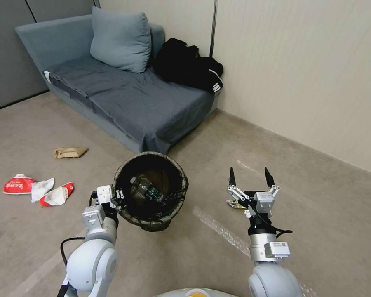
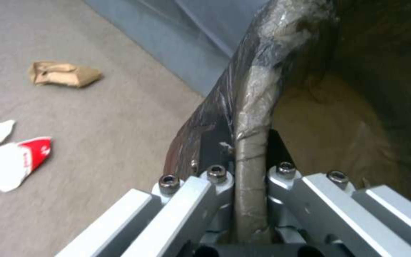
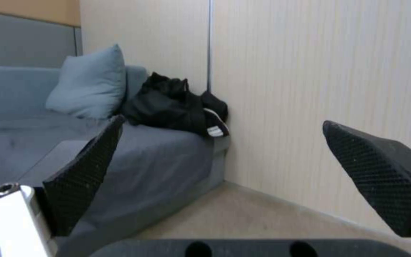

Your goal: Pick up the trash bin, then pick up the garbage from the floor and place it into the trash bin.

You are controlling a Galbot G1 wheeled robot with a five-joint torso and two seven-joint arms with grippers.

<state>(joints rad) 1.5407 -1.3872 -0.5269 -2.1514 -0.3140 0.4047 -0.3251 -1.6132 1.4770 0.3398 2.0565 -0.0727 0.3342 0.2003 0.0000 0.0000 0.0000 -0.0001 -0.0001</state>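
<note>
The beige floor [image 1: 49, 123] carries a crumpled paper bag [image 1: 69, 152], red-and-white wrappers [image 1: 57, 195] and tissue [image 1: 42, 188].

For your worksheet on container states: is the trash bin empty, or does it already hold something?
It holds something. In the head view, the trash bin, clamped at its rim by the left hand, shows a clear plastic bottle with a label inside.

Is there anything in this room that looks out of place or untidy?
Yes. Litter lies on the floor to the robot's left: a crumpled brown paper bag, two red-and-white wrappers and a white tissue. A small piece sits under the open right claw. The left claw grips the trash bin by its rim.
</note>
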